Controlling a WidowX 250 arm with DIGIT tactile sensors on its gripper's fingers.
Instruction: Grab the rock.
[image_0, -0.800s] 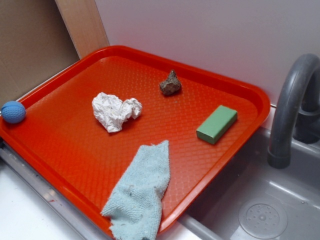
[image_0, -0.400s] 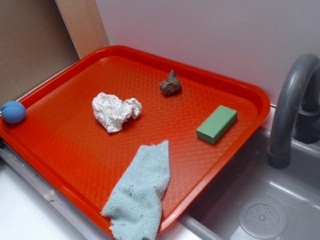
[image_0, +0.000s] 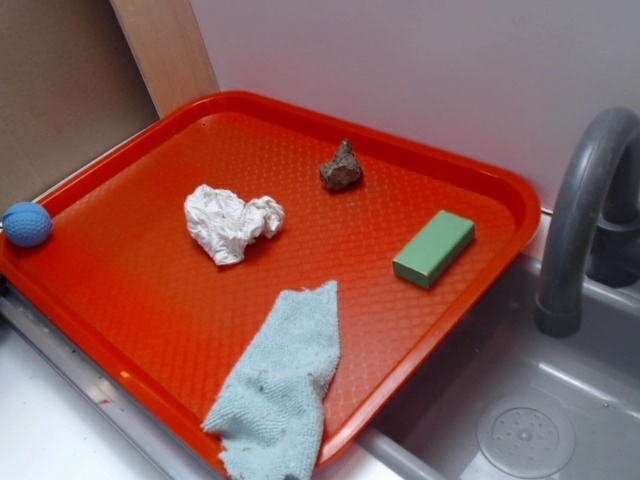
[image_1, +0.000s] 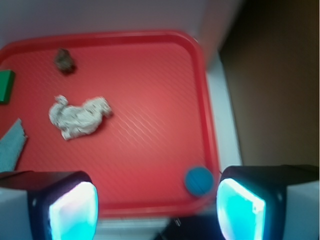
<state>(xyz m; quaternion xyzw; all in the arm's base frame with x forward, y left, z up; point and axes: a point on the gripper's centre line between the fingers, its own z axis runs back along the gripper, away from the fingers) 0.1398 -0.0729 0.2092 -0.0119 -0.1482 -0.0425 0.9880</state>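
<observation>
The rock (image_0: 341, 168), a small jagged brown-grey stone, lies near the far edge of the red tray (image_0: 150, 300). The wrist view shows the rock (image_1: 64, 60) at the upper left, far from my gripper (image_1: 156, 210). My gripper is open, its two glowing pads wide apart with nothing between them, high above the tray's near edge. The gripper does not appear in the exterior view.
A crumpled white paper wad (image_0: 230, 223), a green block (image_0: 433, 247) and a light blue cloth (image_0: 281, 385) lie on the tray. A blue ball (image_0: 27, 224) sits at the tray's left rim. A grey sink (image_0: 520, 420) and faucet (image_0: 580, 210) stand to the right.
</observation>
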